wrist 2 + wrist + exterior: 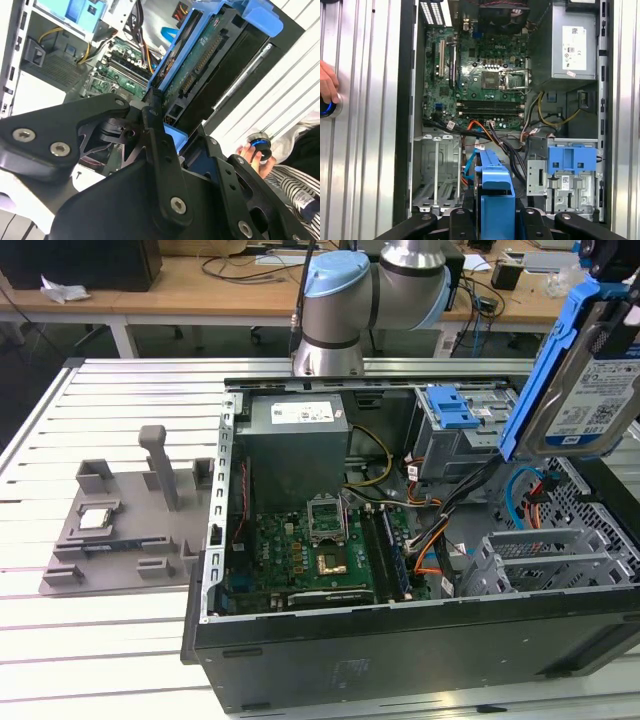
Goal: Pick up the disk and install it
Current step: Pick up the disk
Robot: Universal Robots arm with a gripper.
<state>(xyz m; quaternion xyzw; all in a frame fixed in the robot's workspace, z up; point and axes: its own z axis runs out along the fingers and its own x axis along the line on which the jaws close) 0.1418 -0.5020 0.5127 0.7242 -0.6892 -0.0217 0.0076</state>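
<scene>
Gripper (172, 127) is clamped on the disk (585, 370), with fingers (152, 130) on either side of its upper end. The disk hangs in the air, steeply tilted, label toward the exterior camera. It is over the end of the open computer case (400, 640) on the exterior view's right and is not seated in any bay. In the first wrist view it shows edge-on, just beside the empty metal drive cage (437, 170), which adjoins the motherboard (480, 75). A person's hand (326, 82) rests on a blue button (326, 107) on the slatted table (365, 150).
</scene>
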